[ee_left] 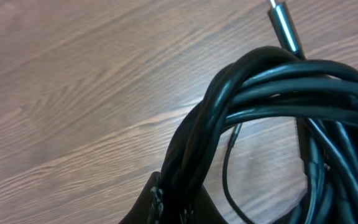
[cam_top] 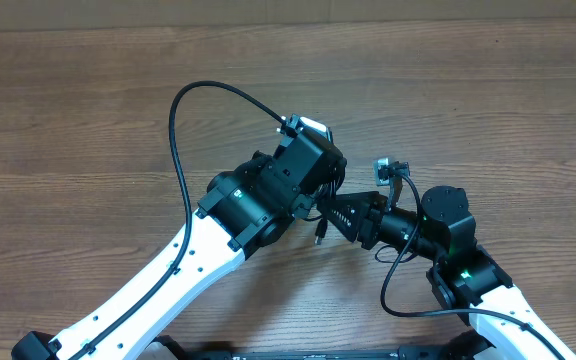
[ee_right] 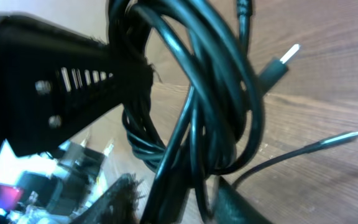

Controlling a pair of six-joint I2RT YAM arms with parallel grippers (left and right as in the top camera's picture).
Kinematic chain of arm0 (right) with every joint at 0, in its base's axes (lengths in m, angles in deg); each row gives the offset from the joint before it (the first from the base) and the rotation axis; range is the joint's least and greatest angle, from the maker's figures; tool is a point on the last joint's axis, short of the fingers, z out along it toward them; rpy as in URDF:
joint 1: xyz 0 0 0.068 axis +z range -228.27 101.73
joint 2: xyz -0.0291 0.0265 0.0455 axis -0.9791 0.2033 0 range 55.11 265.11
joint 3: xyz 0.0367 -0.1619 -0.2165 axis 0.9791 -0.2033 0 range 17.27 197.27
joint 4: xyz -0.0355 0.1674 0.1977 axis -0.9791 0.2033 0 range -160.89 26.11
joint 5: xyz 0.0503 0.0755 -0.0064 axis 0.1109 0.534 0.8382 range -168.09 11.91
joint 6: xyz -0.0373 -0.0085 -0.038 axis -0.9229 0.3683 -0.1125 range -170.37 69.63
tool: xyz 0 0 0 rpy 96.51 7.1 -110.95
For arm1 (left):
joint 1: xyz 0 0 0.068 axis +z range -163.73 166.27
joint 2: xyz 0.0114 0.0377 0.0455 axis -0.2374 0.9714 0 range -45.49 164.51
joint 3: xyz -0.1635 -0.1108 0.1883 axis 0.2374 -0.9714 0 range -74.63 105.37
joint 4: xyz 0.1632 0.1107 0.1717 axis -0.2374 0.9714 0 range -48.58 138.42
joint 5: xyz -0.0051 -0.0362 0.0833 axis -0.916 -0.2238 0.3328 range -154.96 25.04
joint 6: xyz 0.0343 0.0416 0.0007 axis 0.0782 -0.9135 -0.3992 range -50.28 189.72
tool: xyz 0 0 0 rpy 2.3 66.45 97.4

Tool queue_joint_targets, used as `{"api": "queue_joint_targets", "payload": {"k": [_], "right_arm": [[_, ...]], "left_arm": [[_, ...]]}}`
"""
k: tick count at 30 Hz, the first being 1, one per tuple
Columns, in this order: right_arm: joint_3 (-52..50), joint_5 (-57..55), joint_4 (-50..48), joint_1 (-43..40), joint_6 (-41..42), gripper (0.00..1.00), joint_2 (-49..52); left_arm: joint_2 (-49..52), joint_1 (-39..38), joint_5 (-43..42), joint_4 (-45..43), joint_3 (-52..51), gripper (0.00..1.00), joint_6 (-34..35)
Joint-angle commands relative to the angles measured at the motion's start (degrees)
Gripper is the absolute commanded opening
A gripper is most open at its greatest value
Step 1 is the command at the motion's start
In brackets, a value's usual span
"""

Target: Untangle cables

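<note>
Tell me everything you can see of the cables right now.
The cables are thin, glossy black cords, rubbery-looking, wound together in one looped bundle over the wooden table. The left gripper is shut on a bunch of strands. Loose ends stick out: a flat-tipped plug and a slim pin plug. Strands also pass through the right gripper; whether it pinches them is unclear.

Whether the dangling ends of the cables [ee_right: 216,93] touch the brown wood-grain table [cam_top: 78,90] cannot be told.
</note>
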Motion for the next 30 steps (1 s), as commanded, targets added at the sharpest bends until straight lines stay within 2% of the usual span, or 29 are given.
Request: {"api": "queue_joint_targets", "payload": {"k": [1,3,9,19,24,27,30], "right_arm": [[1.11,-1.55,-0.22,0.24,-0.42,0.18,-0.04],[1.11,-1.55,-0.07,0.24,0.66,0.04,-0.04],[1.11,2.62,-0.02,0.22,8.96,0.04,-0.04],[1.11,17.4,-2.82,0.22,28.48,0.04,-0.04],[1.11,19.17,-1.62,0.22,29.35,0.04,-0.04],[1.07,17.7,-0.55,0.22,27.91,0.05,-0.04],[1.07,13.14,2.78,0.22,27.43,0.05,-0.04]], "left_arm": [[-0.59,0.24,-6.32,-0.81,0.7,0.04,-0.94],[-0.59,0.26,-6.62,-0.68,0.72,0.04,-0.79],[-0.57,0.31,-1.11,-0.79,0.7,0.04,1.57],[2.8,0.31,-0.44,-0.9,0.68,0.04,2.27],[3.93,0.31,6.43,-0.61,0.68,0.04,3.26],[3.87,0.31,14.29,-0.61,0.68,0.04,7.39],[3.87,0.31,16.48,-0.83,0.68,0.04,11.63]]}}
